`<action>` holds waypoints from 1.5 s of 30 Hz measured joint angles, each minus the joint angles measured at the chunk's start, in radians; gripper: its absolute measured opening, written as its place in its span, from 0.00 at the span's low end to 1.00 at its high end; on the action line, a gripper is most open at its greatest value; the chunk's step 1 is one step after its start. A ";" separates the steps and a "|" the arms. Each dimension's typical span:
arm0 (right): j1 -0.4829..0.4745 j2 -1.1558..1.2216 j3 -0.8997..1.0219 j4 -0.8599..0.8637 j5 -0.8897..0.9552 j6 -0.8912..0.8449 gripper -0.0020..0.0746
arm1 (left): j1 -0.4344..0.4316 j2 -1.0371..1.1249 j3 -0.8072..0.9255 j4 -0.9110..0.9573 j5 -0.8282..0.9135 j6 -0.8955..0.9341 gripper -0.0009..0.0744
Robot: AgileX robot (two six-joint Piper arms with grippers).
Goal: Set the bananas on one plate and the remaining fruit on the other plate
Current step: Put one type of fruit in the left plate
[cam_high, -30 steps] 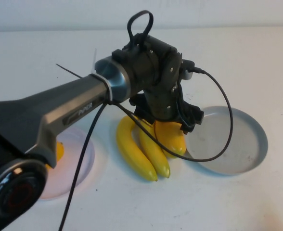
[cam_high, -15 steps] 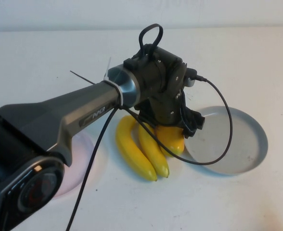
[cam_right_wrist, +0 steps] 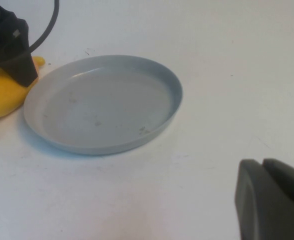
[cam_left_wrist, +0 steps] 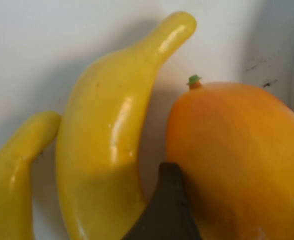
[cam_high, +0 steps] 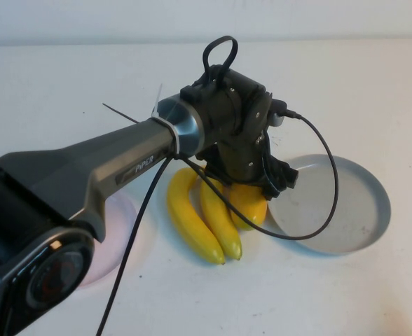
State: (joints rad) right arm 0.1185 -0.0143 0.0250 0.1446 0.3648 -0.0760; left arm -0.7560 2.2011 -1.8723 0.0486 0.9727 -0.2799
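Observation:
My left gripper (cam_high: 251, 183) is down over an orange-yellow mango (cam_high: 250, 203) that lies on the table between the bananas and the grey plate (cam_high: 346, 210). In the left wrist view one dark finger (cam_left_wrist: 164, 210) is wedged between the mango (cam_left_wrist: 237, 150) and the nearer banana (cam_left_wrist: 107, 150), pressed on the mango's side; the other finger is hidden. Two bananas (cam_high: 192, 222) (cam_high: 221, 222) lie side by side on the table. The pink plate (cam_high: 118, 234) is mostly hidden behind my left arm, and the second mango is hidden. My right gripper (cam_right_wrist: 263, 170) is shut and empty, near the grey plate (cam_right_wrist: 104, 105).
The grey plate holds nothing. A black cable (cam_high: 325, 189) loops from the left wrist over the grey plate's near rim. White table (cam_high: 374, 91) stretches behind and to the right of the plates.
My left arm lowered onto the mango, then held still. The bananas shifted slightly to the left. The arm now covers the mango on the pink plate.

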 joint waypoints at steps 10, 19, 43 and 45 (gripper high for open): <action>0.000 0.000 0.000 0.000 0.000 0.000 0.01 | 0.000 -0.012 -0.008 -0.003 0.033 0.040 0.72; 0.000 0.000 0.000 0.000 0.000 0.000 0.01 | 0.008 -0.190 -0.005 0.026 0.170 0.079 0.72; 0.000 0.000 0.000 0.000 0.000 0.000 0.01 | 0.244 -0.501 0.659 0.136 0.082 0.086 0.71; 0.000 0.000 0.000 0.000 0.000 0.000 0.01 | 0.247 -0.501 0.670 0.136 0.067 0.094 0.71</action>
State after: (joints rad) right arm 0.1185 -0.0143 0.0250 0.1446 0.3648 -0.0760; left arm -0.5093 1.7005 -1.2026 0.1844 1.0393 -0.1863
